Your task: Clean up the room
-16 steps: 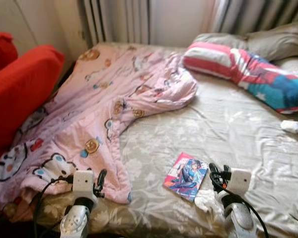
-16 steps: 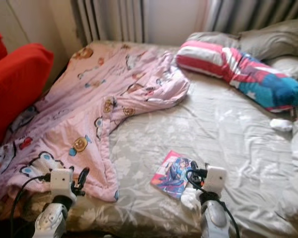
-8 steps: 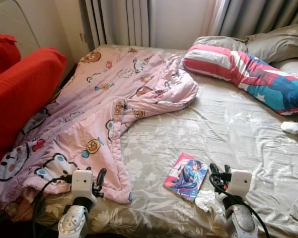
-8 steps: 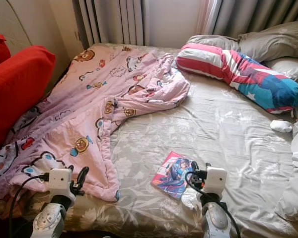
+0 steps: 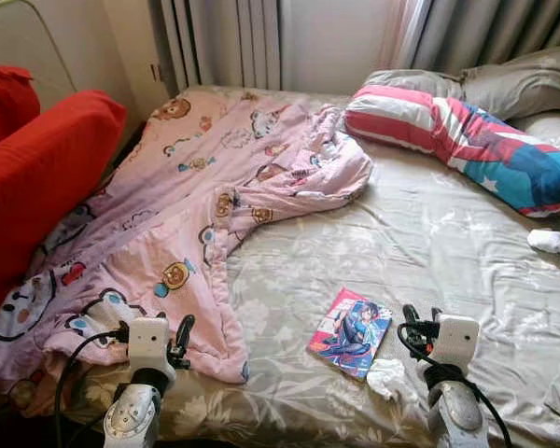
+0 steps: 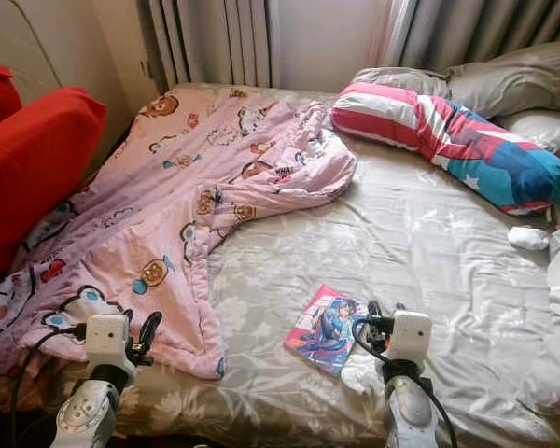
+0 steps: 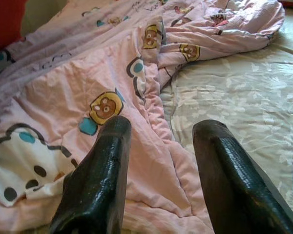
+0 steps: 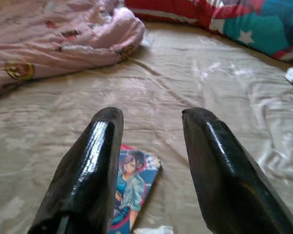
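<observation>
Bed (image 5: 429,243) | book (image 5: 349,331) seen left of parted right gripper (image 5: 418,327), no lettering legible | left gripper (image 5: 180,338) parted over quilt (image 5: 187,215)

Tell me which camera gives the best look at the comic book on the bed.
The left eye view: the whole comic book lies flat on the bedsheet, cover unobstructed. The right eye view shows it nearly as well. In the right wrist view a finger hides part of it; the left wrist view catches one edge.

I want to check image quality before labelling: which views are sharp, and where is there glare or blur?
Both eye views are sharp; daylight brightens the bed sheet. In the right wrist view, the close black fingers carry glare and the comic book looks slightly soft. In the left wrist view, the pink blanket is clear.
</observation>
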